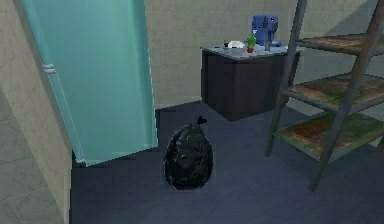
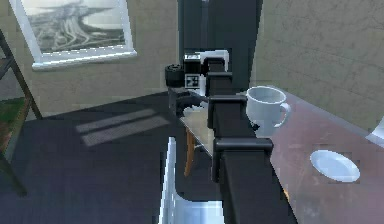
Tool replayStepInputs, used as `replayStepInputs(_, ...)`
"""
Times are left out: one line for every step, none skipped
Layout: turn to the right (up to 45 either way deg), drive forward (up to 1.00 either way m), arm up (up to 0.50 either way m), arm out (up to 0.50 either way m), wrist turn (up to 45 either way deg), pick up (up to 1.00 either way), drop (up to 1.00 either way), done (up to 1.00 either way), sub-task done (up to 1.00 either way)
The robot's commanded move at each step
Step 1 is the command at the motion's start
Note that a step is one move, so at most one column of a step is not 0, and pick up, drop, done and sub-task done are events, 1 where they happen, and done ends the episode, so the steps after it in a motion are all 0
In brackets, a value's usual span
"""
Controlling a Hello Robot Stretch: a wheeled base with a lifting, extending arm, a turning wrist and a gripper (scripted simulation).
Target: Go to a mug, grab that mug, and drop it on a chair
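Mug (image 2: 268, 108) stands upright on the worktop (image 2: 330, 130), just right of the arm (image 2: 240, 165), so we judge it not yet grabbed. Gripper (image 2: 183, 88) is near what looks like a wooden chair (image 2: 193, 140). We cannot tell the fingers' state or load.

A dark, square arm (image 2: 240, 150) in stepped segments carries two white squares (image 2: 205, 63) with black marks, beside a dark end effector (image 2: 181, 88).
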Motion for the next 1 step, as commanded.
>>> replayStepInputs(0.0,0.0,-0.3,0.0,0.0,0.0,0.0,0.0,0.0)
